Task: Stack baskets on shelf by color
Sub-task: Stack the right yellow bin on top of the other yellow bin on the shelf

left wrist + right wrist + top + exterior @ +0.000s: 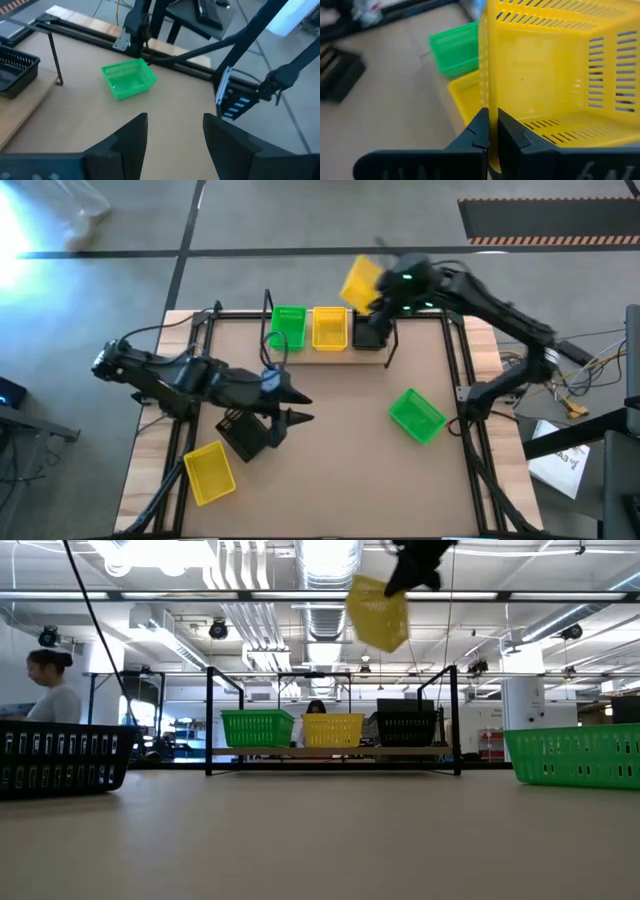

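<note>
High view, left to right. Left gripper (297, 406): fingers parted, empty, above black basket (243, 434); loose yellow basket (208, 473) near front-left. Shelf (366, 359) at rear: green basket (288, 326), yellow basket (329, 328), black stack (372, 332) in a row. Right gripper (372, 298): clamped on wall of raised yellow basket (361, 281), tilted, above the shelf. Risk: thin one-wall pinch, basket likely to swing and catch wire upright (390, 345) or land askew. Loose green basket (416, 415) at right, well apart.
</note>
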